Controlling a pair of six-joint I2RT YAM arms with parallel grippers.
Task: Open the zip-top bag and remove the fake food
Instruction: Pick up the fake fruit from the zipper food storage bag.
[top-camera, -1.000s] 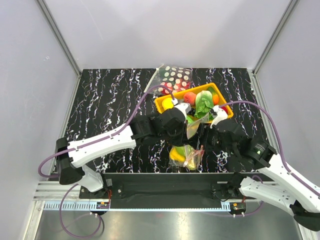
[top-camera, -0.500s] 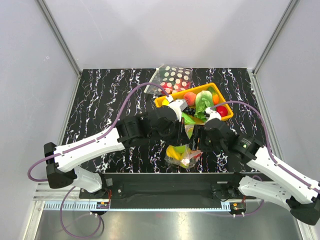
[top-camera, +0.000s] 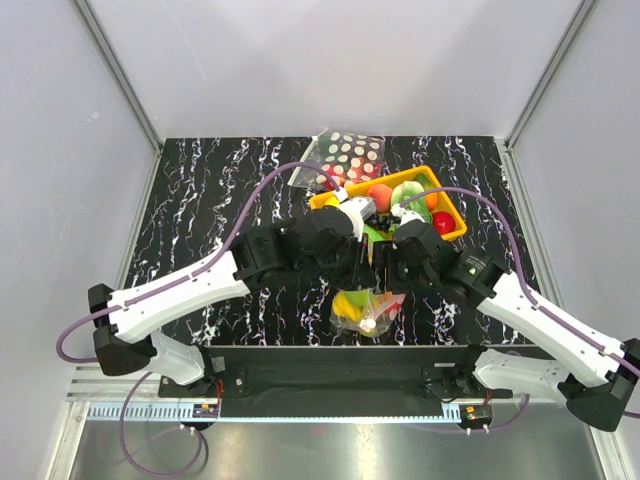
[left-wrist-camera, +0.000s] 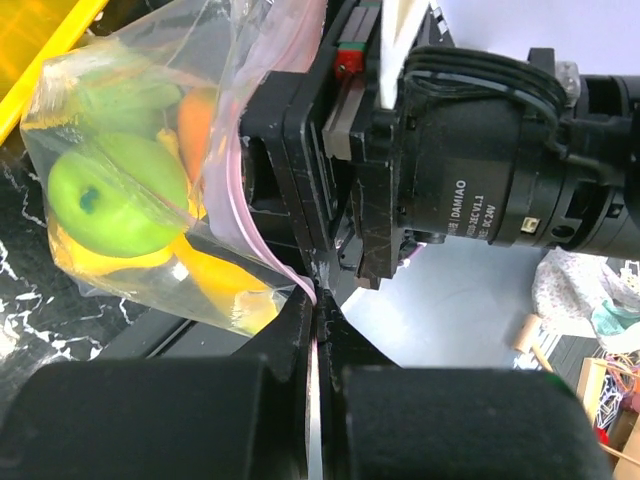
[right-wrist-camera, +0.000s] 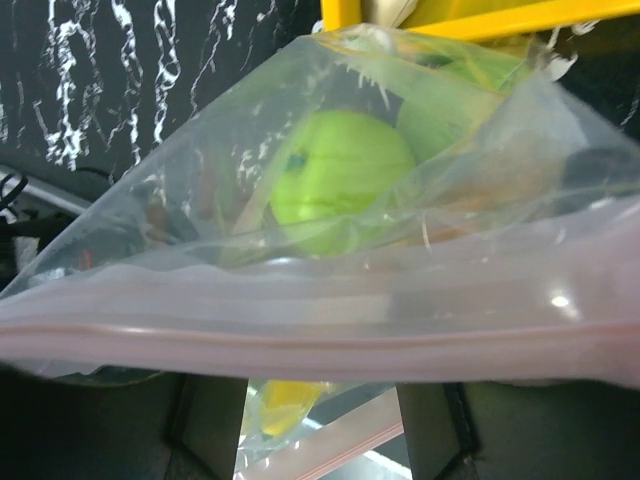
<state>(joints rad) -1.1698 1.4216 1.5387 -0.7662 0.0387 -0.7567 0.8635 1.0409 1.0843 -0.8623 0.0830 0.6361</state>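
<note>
**A:** Where is the zip-top bag, and what holds it?

**B:** The zip-top bag (top-camera: 365, 312) hangs toward the front middle of the black marbled bench (top-camera: 220, 190), just in front of where the two arms meet nose to nose. The left jaws are pressed together on one lip of the bag, right at its pink zip strip (right-wrist-camera: 300, 335). The right jaws stand spread, directly facing them. The strip runs crosswise over their gap, very close. I cannot tell whether they touch the plastic.

**A:** What is inside?

**B:** Fake food (left-wrist-camera: 105, 200): a green apple, plus orange and yellow pieces, all in the bag. The strip looks open where it shows. Behind the arms, a yellow tray (top-camera: 434, 180) holds more toy produce, and a polka-dot bag (top-camera: 350, 155) lies beyond it.

**A:** What does the next move depend on?

**B:** Probably the free lip. The right jaws are nearest to it and would need to pinch it, then pull away from the left jaws, across the strip's length.
</note>
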